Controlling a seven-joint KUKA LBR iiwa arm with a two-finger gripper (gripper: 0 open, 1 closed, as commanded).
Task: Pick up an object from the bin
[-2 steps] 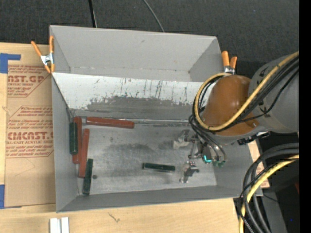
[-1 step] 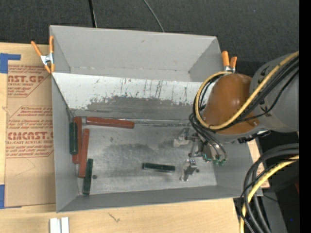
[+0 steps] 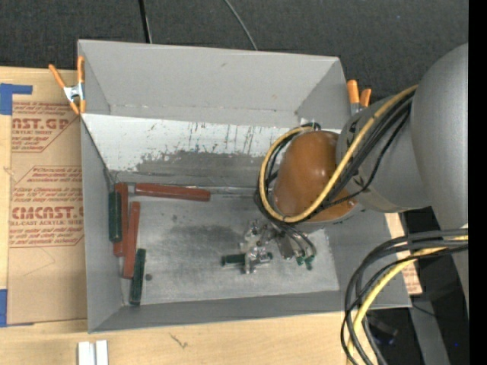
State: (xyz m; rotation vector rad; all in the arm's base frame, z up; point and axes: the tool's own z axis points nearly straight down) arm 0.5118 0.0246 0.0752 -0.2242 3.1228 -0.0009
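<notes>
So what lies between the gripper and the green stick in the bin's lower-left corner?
Bare scuffed floor in the camera view; only a small dark green piece sits right beside the gripper, toward the green stick.

In the bin (image 3: 213,82), 1 long bar (image 3: 171,193) lies along the rear wall, a cluster of bars (image 3: 131,234) lies against the left wall, and the tool (image 3: 257,251) stands front right, a small piece (image 3: 234,261) just left of it.
</notes>
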